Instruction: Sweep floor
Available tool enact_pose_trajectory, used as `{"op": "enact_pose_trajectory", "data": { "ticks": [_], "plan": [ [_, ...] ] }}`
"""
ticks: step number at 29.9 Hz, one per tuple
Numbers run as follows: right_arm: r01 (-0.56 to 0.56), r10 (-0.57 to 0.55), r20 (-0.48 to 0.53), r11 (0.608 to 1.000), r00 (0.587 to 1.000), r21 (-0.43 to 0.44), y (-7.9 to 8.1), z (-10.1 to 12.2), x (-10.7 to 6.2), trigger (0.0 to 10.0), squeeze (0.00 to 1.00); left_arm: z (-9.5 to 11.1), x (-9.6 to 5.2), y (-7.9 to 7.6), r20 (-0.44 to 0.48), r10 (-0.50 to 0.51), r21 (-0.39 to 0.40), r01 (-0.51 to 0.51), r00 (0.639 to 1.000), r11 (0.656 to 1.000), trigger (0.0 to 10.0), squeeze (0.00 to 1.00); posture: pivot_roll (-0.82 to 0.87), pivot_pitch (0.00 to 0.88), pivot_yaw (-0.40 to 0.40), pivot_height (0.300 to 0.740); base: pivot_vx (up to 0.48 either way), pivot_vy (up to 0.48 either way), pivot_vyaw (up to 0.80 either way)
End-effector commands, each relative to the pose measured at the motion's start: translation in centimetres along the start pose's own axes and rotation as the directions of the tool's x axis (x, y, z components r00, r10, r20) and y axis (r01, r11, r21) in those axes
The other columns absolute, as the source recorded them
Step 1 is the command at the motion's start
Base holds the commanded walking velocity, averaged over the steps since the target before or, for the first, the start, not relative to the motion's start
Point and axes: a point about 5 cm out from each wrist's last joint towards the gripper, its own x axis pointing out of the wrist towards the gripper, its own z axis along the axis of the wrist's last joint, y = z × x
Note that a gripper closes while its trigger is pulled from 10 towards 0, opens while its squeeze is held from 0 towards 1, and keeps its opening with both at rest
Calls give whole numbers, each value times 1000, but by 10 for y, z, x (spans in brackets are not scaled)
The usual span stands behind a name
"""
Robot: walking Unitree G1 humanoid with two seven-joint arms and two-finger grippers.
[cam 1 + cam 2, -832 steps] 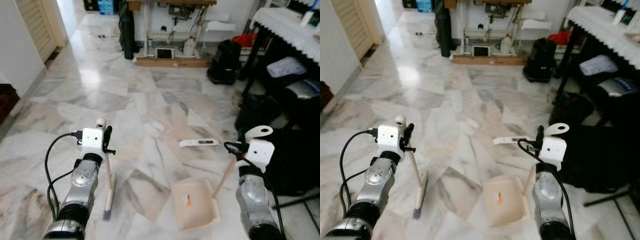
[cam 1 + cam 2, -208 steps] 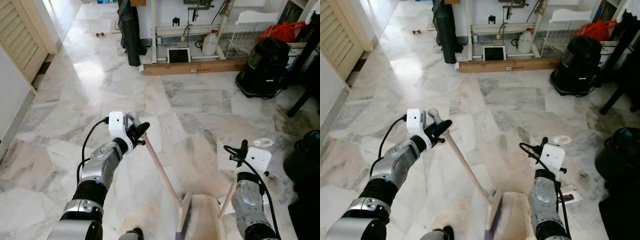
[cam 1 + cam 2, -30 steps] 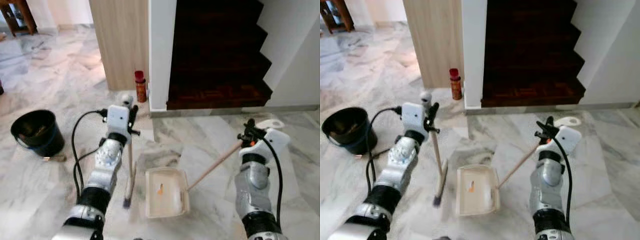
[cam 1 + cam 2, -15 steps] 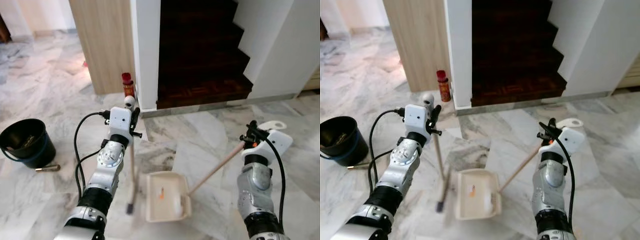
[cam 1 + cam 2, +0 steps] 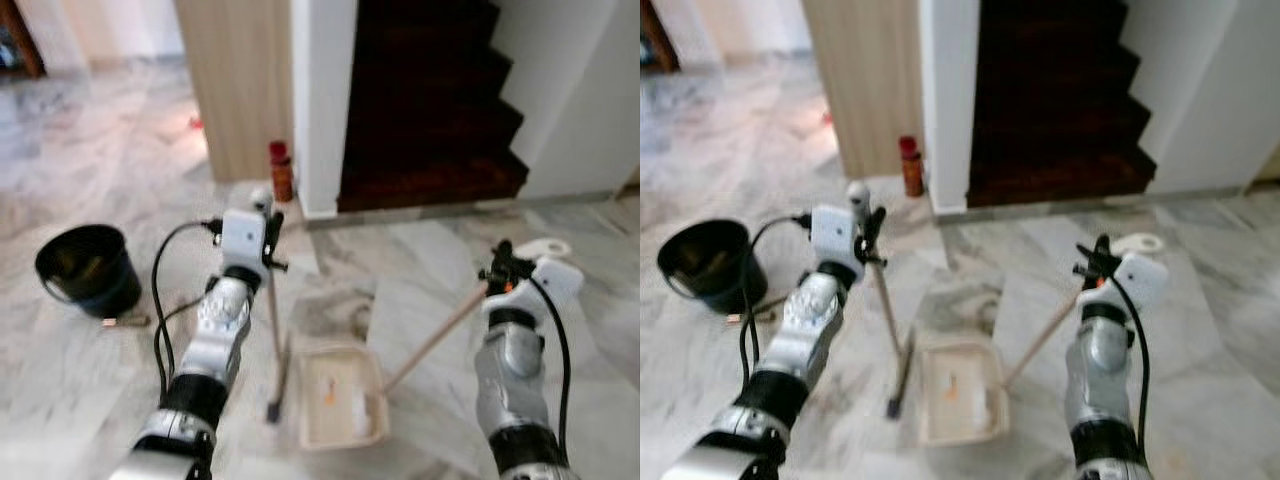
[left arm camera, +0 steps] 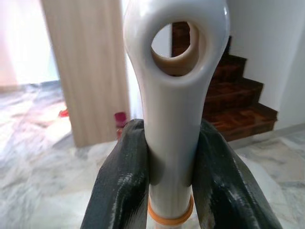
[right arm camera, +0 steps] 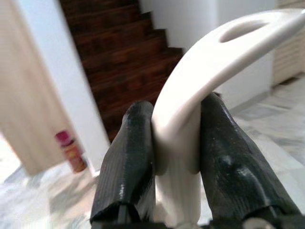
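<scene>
My left gripper (image 5: 266,236) is shut on the white top end of a broom (image 5: 275,345). The broom's shaft runs down to its head (image 5: 272,408) on the marble floor. Just right of the head lies a cream dustpan (image 5: 340,402) with a small orange sticker on it. Its long handle (image 5: 435,335) slants up to my right gripper (image 5: 499,273), which is shut on the handle's white end. In the left wrist view both black fingers (image 6: 119,186) clamp the broom's looped end (image 6: 172,95). The right wrist view has the fingers (image 7: 126,162) clamped on the dustpan handle's end (image 7: 190,95).
A black bucket (image 5: 88,268) stands on the floor to my left. A red bottle (image 5: 282,170) sits at the foot of a wooden panel (image 5: 245,80) beside a white pillar. Dark wooden stairs (image 5: 430,110) rise straight ahead, with a white wall (image 5: 590,90) on the right.
The whole picture has shifted and blurred, so the camera has moved; bucket and stairs now sit further right. Both grippers keep their hold on broom and dustpan.
</scene>
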Motion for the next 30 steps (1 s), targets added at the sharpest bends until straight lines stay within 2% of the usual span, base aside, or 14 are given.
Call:
{"op": "enact_pose_trajectory", "data": {
  "ticks": [1, 20, 24, 30],
  "plan": [
    [10, -12, 54, 999, 998, 33, -2, 13, 6, 10000, 0, 14, 5, 1, 55, -3, 24, 2, 998, 1000, 10000, 0, 92, 26, -22, 740, 0, 277, 0],
    [-2, -2, 47, 998, 999, 65, -1, 14, 7, 10000, 0, 13, 5, 3, 48, 10, 25, -11, 999, 1000, 10000, 0, 94, 26, -26, 740, 0, 280, 0],
    [-4, 1, 47, 998, 999, 64, -1, 14, 7, 10000, 0, 13, 5, 4, 48, 8, 23, -9, 999, 1000, 10000, 0, 94, 20, -26, 740, 0, 289, -800],
    [-9, 6, 53, 998, 999, 59, 0, 15, 7, 10000, 0, 14, 5, 4, 48, 8, 27, -10, 999, 1000, 10000, 0, 92, 16, -24, 740, 0, 289, 0]
  ]
}}
